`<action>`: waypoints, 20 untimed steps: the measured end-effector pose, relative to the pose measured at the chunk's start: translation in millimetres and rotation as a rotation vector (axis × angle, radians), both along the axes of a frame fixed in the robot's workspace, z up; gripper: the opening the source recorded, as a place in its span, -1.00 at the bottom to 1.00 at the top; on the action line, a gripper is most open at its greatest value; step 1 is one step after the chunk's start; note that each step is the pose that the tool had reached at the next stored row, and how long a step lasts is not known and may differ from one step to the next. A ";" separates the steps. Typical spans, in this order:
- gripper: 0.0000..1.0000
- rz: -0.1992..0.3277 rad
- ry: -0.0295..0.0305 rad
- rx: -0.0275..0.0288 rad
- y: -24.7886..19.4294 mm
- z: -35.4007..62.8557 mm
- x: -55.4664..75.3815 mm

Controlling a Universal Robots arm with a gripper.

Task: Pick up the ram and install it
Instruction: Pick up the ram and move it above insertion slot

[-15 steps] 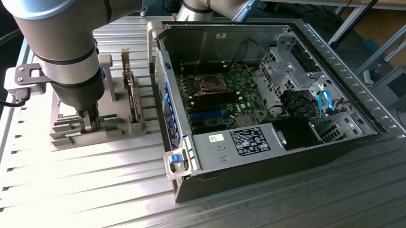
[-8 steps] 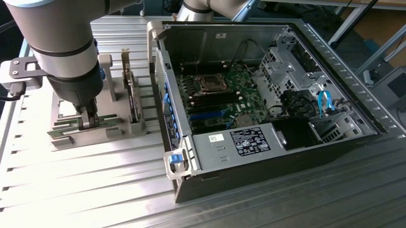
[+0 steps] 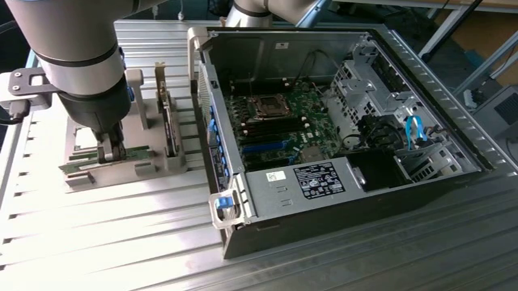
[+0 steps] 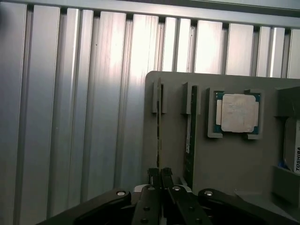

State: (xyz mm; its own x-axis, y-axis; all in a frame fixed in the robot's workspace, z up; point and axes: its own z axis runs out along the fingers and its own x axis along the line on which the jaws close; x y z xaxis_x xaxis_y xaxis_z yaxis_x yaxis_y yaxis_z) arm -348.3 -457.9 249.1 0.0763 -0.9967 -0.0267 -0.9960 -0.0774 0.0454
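The ram (image 3: 139, 155) is a thin green stick held on edge just above a grey holder tray (image 3: 121, 176) at the exterior view's left. My gripper (image 3: 109, 153) has come straight down over the ram's middle. In the wrist view the ram (image 4: 158, 136) appears edge-on as a thin line running between my black fingers (image 4: 153, 174). The gripper (image 4: 160, 174) looks shut on the ram, which is already lifted just out of its tray slot. A second green stick (image 4: 190, 136) stands in the neighbouring slot.
A square silver processor chip (image 4: 236, 112) lies in a tray pocket beside the sticks. A dark expansion card (image 3: 167, 118) stands upright in the tray. At the exterior view's right, an open computer case (image 3: 227, 206) exposes its motherboard (image 3: 271, 124). Everything rests on a ribbed aluminium table (image 3: 97, 242).
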 end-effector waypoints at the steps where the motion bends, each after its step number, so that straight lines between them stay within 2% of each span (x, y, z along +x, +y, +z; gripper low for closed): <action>1: -0.75 -0.001 0.0000 0.0000 0.0 1.2 0.0; 20: -0.75 -0.022 0.0001 0.0000 0.0 28.3 0.2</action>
